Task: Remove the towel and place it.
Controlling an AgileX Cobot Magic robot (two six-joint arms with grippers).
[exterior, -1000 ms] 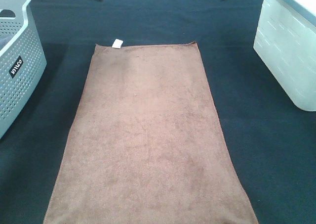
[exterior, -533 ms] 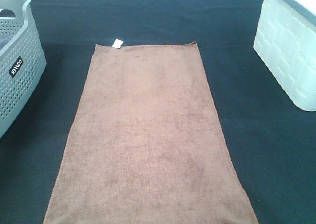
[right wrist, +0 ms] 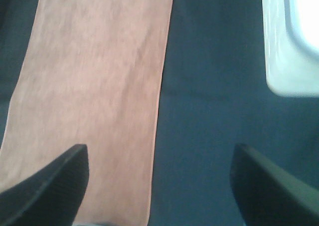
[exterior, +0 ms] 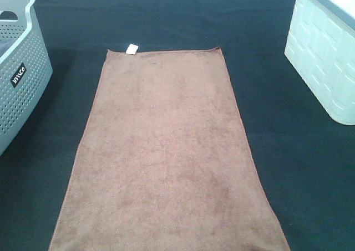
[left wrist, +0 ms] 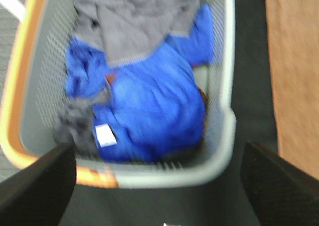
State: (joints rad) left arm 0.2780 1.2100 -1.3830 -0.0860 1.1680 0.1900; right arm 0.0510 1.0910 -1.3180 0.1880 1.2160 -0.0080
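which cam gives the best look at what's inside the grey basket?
Left wrist. It looks down into the basket and shows a blue garment with grey clothes on top, though blurred. The exterior high view shows mostly the basket's perforated outer wall. The right wrist view doesn't show it.

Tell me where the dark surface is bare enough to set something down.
Free strips: between the towel and the grey basket; between the towel and the white bin; and beyond the towel's far hem with the white tag. The basket itself is crowded with blue and grey clothes.
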